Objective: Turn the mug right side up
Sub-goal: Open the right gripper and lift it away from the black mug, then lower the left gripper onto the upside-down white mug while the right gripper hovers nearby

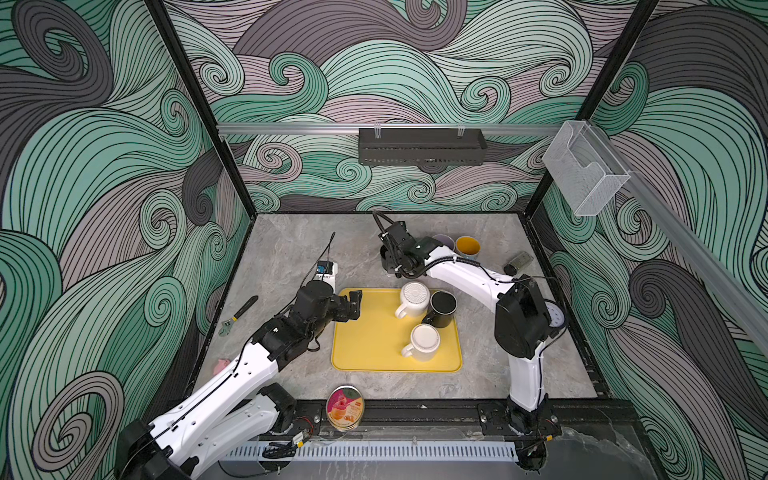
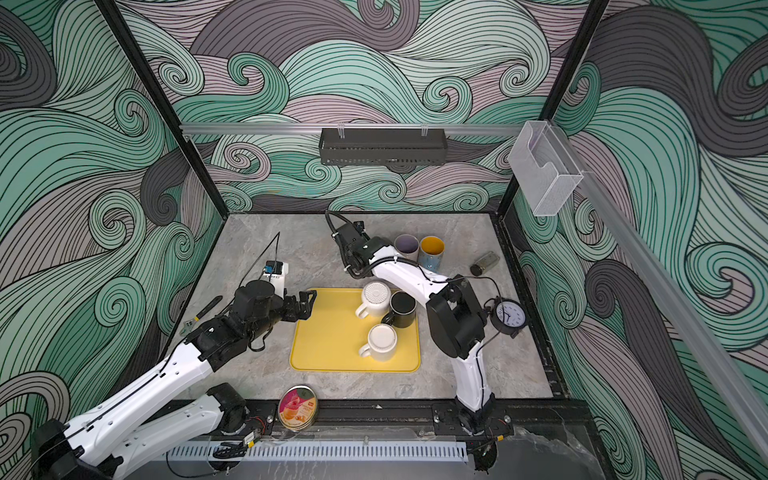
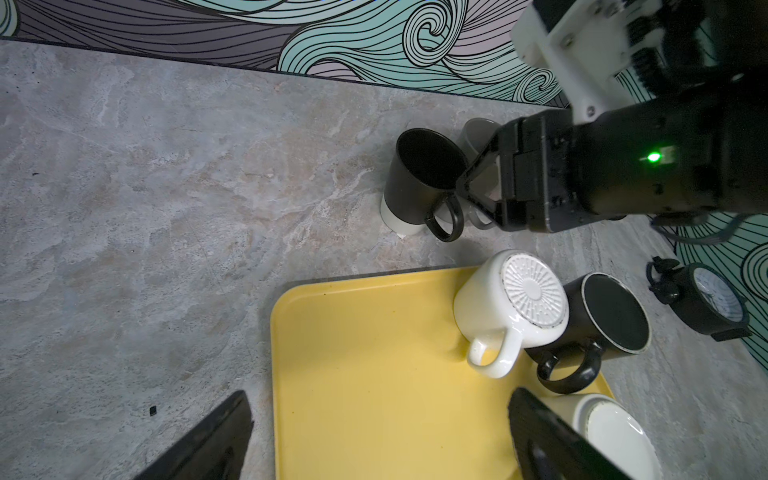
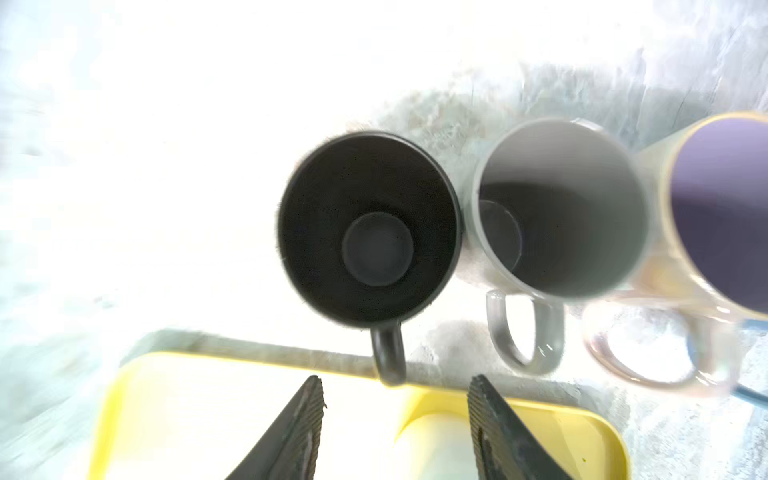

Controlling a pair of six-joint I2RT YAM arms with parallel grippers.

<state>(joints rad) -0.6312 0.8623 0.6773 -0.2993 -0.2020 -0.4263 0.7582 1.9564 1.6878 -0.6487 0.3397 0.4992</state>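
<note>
Right gripper (image 4: 397, 380) held its jaws parted and empty beside the handle of the black mug (image 4: 365, 224), which sat mouth-up just beyond the far edge of the yellow tray (image 4: 166, 395). Left gripper (image 1: 355, 305) hung wide open over the tray's left edge.

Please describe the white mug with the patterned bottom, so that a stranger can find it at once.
Find the yellow tray. At its far right corner an upside-down white mug stands beside a black mug; unlike the other white mug, its base shows a ribbed sunburst.
</note>
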